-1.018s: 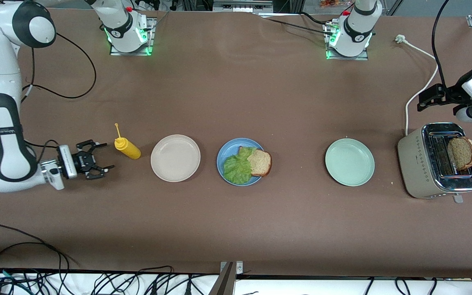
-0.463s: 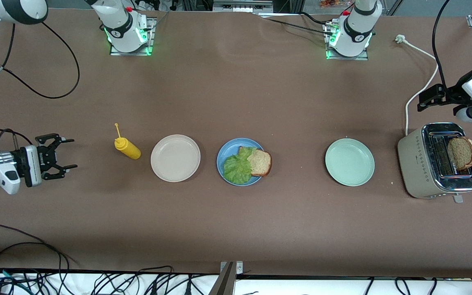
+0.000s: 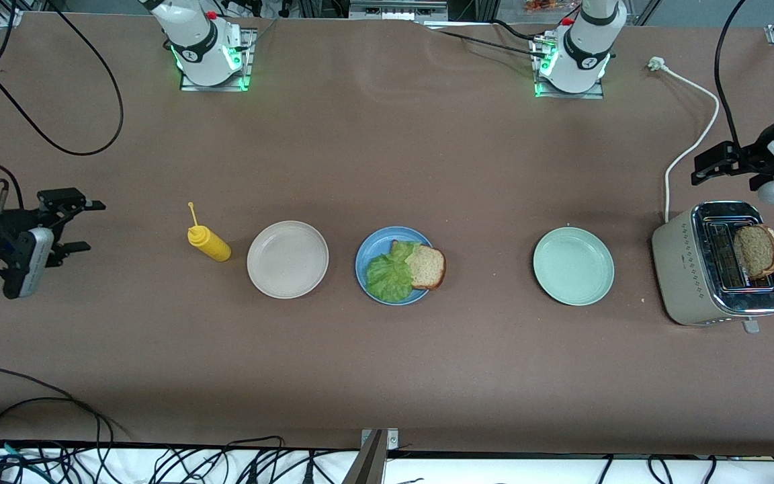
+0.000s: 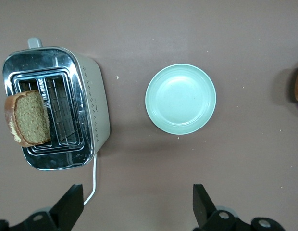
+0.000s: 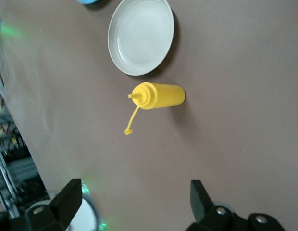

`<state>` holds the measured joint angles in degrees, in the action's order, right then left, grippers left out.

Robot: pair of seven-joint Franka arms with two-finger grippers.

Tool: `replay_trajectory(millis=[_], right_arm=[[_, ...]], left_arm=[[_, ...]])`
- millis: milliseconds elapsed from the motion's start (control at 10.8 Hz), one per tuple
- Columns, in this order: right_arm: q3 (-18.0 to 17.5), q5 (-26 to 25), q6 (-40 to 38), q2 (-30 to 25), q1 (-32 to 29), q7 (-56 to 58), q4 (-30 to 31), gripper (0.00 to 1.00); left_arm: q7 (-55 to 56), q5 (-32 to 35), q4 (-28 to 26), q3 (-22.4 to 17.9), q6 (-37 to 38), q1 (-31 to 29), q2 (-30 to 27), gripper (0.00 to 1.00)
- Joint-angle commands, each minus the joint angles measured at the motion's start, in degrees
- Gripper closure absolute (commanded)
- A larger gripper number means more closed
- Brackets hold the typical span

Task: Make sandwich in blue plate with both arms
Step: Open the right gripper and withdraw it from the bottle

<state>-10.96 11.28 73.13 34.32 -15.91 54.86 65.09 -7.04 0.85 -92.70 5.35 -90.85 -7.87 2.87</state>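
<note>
Now, in the front view, the right claw (image 3: 64,225) has pulled back toward the right arm's end of the surface (image 3: 387,376), well apart from the yellow bottle (image 3: 207,242) it hung just beside a second ago; its fingers are spread and hold nothing. The left claw (image 3: 719,161) has barely moved and is still near the toaster (image 3: 689,269), also spread and empty. Nothing on the surface has shifted. The blue plate (image 3: 368,252) sits midway along the row, between the beige plate (image 3: 287,259) and the mint plate (image 3: 573,265), and carries the lettuce (image 3: 388,277) lying partly on one bread slice (image 3: 427,266), which reaches over the plate's rim. The second slice (image 3: 756,250) stands in the toaster. Judging from this, the right arm looks done with its share and is clearing out, while the sandwich still lacks its top slice, which falls to the left arm.

From the left wrist view, the claw's spread fingers (image 4: 68,208) frame the surface below the toaster (image 4: 91,110), the toast (image 4: 28,118) poking from one slot, and the mint plate (image 4: 180,98) lies empty beside it.

From the right wrist view, spread fingers (image 5: 69,197) hang over bare surface, with the bottle (image 5: 158,96) standing upright, cap dangling, and the beige plate (image 5: 141,36) past it.

No brand or writing is legible; the toaster shows only a dotted pattern and a faint mark too small to read.
</note>
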Motion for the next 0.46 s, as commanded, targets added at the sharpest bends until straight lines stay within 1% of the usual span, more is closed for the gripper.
replay_trajectory(millis=[0, 93, 185, 278, 370], right_arm=[[0.7, -1.8, -1.9, -10.6, 2.0, -21.6, 5.8, 0.00], [0.8, -2.5, -1.6, -15.2, 4.3, -29.0, 8.3, 0.00], [1.3, -5.3, -1.4, -19.1, 7.7, -36.2, 10.1, 0.00], [2.4, -7.2, -1.2, -22.4, 11.0, -41.2, 12.0, 0.00], [4.0, -8.7, -0.3, -25.4, 13.5, -43.1, 14.4, 0.00]], left_arm=[[-2.7, -0.5, 3.6, 0.2, 0.7, -4.9, 4.1, 0.00], [-6.4, -0.3, 5.4, 0.2, 0.5, -7.5, 6.2, 0.00], [-9.6, -0.6, 6.3, 0.2, -0.6, -11.5, 9.1, 0.00], [-12.4, -0.4, 7.3, 0.2, -3.4, -14.1, 11.5, 0.00], [-14.7, -0.2, 7.4, 0.1, -6.4, -15.7, 13.0, 0.00]])
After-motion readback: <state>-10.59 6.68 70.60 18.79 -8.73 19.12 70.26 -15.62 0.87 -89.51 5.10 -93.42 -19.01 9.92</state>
